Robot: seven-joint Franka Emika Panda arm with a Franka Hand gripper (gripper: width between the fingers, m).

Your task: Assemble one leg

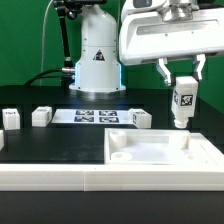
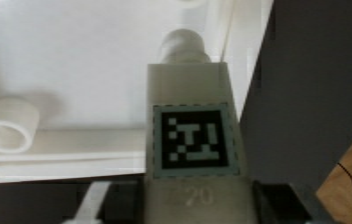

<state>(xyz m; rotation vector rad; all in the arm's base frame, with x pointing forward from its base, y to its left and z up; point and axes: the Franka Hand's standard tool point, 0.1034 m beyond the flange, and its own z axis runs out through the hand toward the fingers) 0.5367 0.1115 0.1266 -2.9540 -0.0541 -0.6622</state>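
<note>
The leg [image 1: 183,106] is held upright at the exterior view's right by the end effector [image 1: 183,86], closed on it above the white tray [image 1: 160,162], whose raised round socket [image 2: 9,122] is shown in both views.

Count: 5 white legs. Held leg [image 1: 182,101] [image 2: 194,130] is in the one gripper [image 1: 181,88]. Four sit on the counter: left-edge leg [image 1: 8,118], second leg [image 1: 41,116], third leg [image 1: 138,118], fourth leg. 1 rimmed white tray piece [image 1: 160,152] at the near edge. 1 marker board [image 1: 95,115].
</note>
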